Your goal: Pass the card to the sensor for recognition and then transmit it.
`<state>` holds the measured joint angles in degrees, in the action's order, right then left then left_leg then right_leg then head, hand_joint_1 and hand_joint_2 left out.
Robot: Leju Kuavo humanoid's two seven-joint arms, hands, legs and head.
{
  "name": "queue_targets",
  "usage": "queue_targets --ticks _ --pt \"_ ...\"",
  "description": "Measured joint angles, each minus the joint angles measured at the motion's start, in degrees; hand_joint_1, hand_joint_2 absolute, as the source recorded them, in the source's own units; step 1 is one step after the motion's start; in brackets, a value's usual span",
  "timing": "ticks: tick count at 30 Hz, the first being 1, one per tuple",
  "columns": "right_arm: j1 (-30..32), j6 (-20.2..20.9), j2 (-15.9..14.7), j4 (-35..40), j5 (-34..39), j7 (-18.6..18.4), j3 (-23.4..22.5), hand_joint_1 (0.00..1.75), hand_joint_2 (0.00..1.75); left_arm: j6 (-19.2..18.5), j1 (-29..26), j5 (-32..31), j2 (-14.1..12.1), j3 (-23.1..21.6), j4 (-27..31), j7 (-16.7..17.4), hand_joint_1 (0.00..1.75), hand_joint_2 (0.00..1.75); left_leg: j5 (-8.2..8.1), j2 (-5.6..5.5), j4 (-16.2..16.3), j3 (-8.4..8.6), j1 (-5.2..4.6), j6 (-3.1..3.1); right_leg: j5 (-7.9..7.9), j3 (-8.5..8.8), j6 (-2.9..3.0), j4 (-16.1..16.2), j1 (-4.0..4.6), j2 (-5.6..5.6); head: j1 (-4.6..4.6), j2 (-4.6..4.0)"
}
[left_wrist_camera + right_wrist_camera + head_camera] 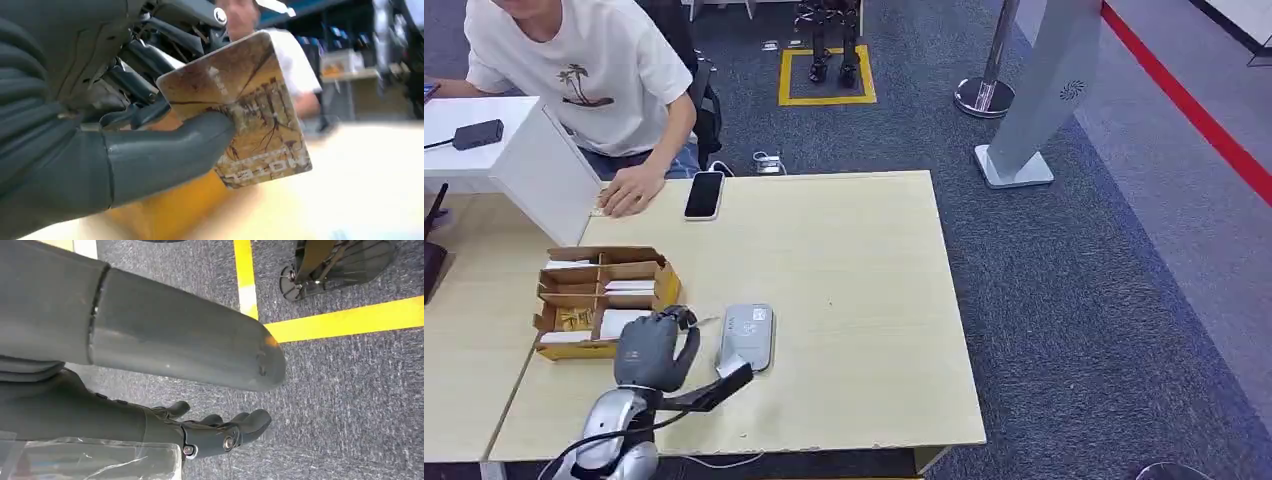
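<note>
- My left hand (95,135) was pinching the card (240,110): the thumb pressed across its printed face, the darker fingers (135,112) backing it from behind. Most of the card stood out beyond the thumb tip, tilted, one corner uppermost.
- In the head view, my left hand (656,347) hovered over the near left part of the counter (864,290), between the cardboard box (602,297) and the grey sensor (746,336), close beside both. I could not tell from that view whether the card was above the sensor's face.
- My right hand (220,432) hung over the carpeted floor, fingers loosely curled and apart, holding nothing.
- Judgement, step in hand: the card was gripped and lifted, not yet presented to the sensor; the handover remained to be done.
- Risk one: the grip sat near one edge of the card, so the card could pivot or slip out if it brushed the sensor or the box wall.
- Risk two: the tilt could leave the card at an angle to the sensor's face and the read could fail.
- Risk three: the box lay just beside my hand; a sideways sweep could knock it.
- Further out: a phone (705,194) lay at the far edge, and a person's hand (631,189) rested on the counter just beside it, well apart from mine. A reach that far would cross open counter and call for a firm hold.
</note>
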<state>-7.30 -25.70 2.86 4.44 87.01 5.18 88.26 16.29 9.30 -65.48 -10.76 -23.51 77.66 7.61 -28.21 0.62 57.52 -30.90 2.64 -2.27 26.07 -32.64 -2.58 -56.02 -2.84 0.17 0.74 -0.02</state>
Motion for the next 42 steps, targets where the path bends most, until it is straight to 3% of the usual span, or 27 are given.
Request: queue_targets --ticks 9,20,26,30,36,42 --pt "0.05 0.50 0.00 0.02 -0.04 -0.61 0.74 0.00 0.00 1.92 4.30 2.18 -7.62 11.31 7.71 -0.66 1.75 1.75 0.00 0.02 0.00 0.01 0.01 0.00 0.00 -0.02 0.00 -0.02 0.01 0.02 0.00 -0.02" --pt "-0.05 0.68 0.00 0.17 -0.50 -1.16 0.92 0.00 0.00 1.03 9.82 2.40 -13.22 17.57 5.83 -1.03 1.75 1.75 0.02 0.02 0.00 0.01 0.01 -0.02 0.00 -0.02 0.01 -0.02 0.01 0.02 0.00 -0.02" --pt "-0.15 0.79 0.00 0.20 -1.38 -1.42 0.92 0.00 0.00 0.11 11.52 1.94 -14.42 18.14 3.47 -1.07 1.75 1.75 0.02 0.01 0.00 0.00 0.00 -0.02 0.00 -0.05 0.01 -0.02 0.01 0.02 0.02 -0.02" --pt "-0.41 1.18 0.00 0.24 -3.15 -1.86 0.92 0.00 0.00 -1.12 16.86 1.62 -14.66 18.05 -3.55 -3.52 1.75 1.75 0.07 -0.03 0.01 0.01 0.01 -0.09 -0.02 -0.09 0.03 -0.02 0.01 -0.02 0.02 -0.02" --pt "-0.88 1.55 -0.02 0.55 -3.85 -1.99 0.92 0.00 0.00 -1.36 23.25 1.53 -12.39 15.91 -12.49 -4.77 1.75 1.75 0.12 0.02 0.01 -0.02 0.00 -0.09 -0.14 -0.08 0.13 -0.02 0.01 0.03 0.00 -0.02" --pt "-0.97 1.55 -0.07 0.66 -3.93 -1.99 0.94 0.00 0.00 -1.38 24.87 1.66 -11.36 14.79 -15.33 -4.63 1.75 1.75 0.11 0.21 0.00 -0.04 0.01 -0.09 -0.15 -0.25 0.15 -0.02 0.02 0.22 0.02 -0.02"
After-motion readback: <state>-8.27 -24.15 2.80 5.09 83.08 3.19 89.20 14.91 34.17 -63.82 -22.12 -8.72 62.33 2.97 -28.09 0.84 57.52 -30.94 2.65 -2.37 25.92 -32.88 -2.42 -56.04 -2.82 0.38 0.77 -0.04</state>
